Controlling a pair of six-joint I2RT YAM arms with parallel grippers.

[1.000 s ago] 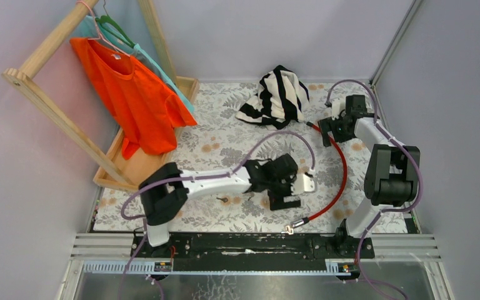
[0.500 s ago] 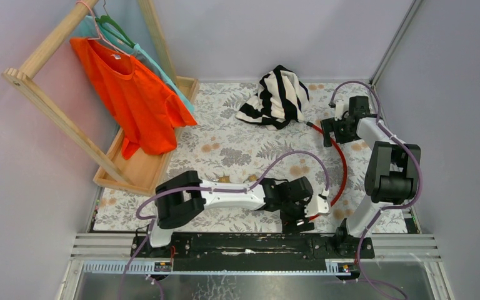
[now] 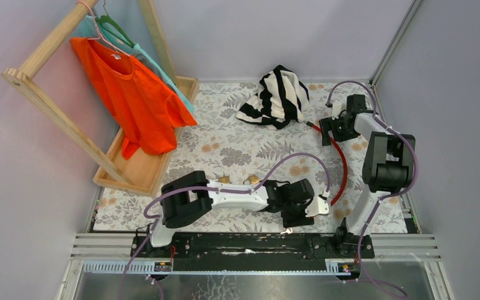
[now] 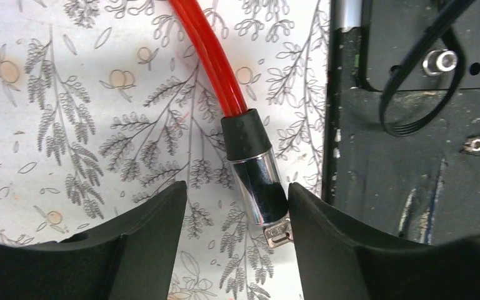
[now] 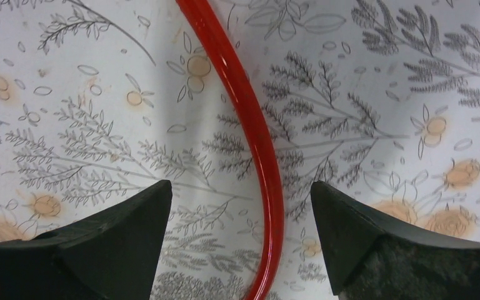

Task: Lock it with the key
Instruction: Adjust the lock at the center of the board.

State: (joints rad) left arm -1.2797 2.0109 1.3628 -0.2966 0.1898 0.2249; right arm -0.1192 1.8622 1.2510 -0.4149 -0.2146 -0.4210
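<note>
A red cable lock [image 3: 342, 164] lies curved on the floral table cloth at the right. Its chrome end [image 4: 262, 187] with a black collar and a small metal tongue [image 4: 279, 234] lies close to the black front rail. My left gripper [image 4: 237, 206] is open and low over it, with the chrome end between the fingers, close against the right finger [image 4: 325, 231]. In the top view the left gripper [image 3: 298, 217] covers that end. My right gripper [image 5: 242, 200] is open and astride the red cable [image 5: 256, 144] near its far end [image 3: 332, 130]. What may be the key lies on the cloth by my left arm.
A black-and-white striped cloth [image 3: 279, 97] lies at the back. A wooden rack [image 3: 44, 94] with an orange shirt [image 3: 134, 100] stands on a wooden tray [image 3: 137, 169] at the left. The black base rail [image 4: 412, 125] runs right beside the cable end.
My left arm has swung toward the front edge and come down over the cable's chrome end. The right arm has barely moved.
</note>
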